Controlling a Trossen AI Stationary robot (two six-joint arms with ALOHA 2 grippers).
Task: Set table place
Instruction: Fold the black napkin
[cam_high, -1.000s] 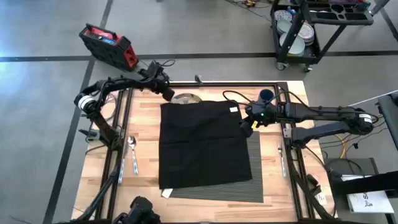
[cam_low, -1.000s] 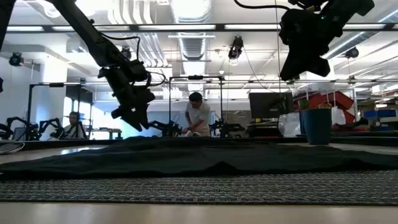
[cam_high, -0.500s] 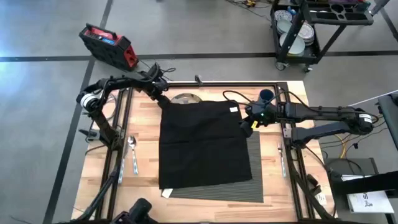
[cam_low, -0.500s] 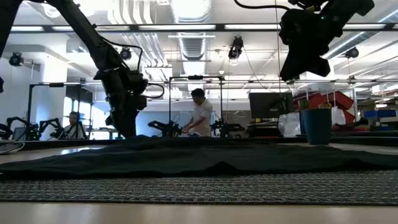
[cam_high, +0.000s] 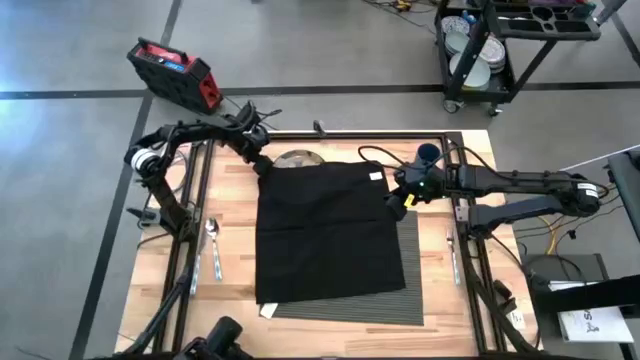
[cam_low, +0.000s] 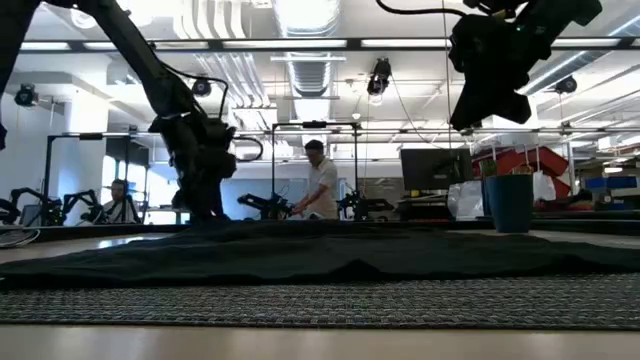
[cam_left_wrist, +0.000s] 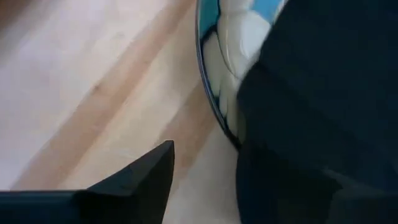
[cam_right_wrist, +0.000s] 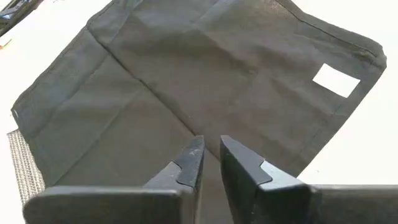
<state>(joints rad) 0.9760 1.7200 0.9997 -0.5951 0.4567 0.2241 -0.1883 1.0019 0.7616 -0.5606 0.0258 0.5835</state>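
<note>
A black napkin (cam_high: 325, 230) lies spread over the ribbed dark grey placemat (cam_high: 410, 270) on the wooden table (cam_high: 235, 200). Its far edge covers part of a plate (cam_high: 295, 157). My left gripper (cam_high: 262, 163) is down at the napkin's far left corner, open. In the left wrist view one finger (cam_left_wrist: 143, 180) is over bare wood and the cloth corner (cam_left_wrist: 292, 143) fills the other side, next to the plate's rim (cam_left_wrist: 208, 81). My right gripper (cam_high: 393, 207) hangs shut, high above the napkin's right edge (cam_right_wrist: 205, 81). My left gripper comes from above at the napkin's far left corner (cam_left_wrist: 249, 124), beside the plate. The cloth hides its second finger, and I cannot tell whether either finger touches the napkin.
A blue cup (cam_high: 428, 153) stands at the far right of the table, just behind my right arm. A spoon (cam_high: 212, 240) lies left of the placemat and a fork (cam_high: 452, 250) lies right of it. The black tube frame (cam_high: 190, 190) runs around the tabletop.
My left gripper has come down from above the plate to table height at the napkin's far left corner, shifting slightly toward the table's left and near edges and tipping from a slant to point down. The napkin and my right arm have kept still.
</note>
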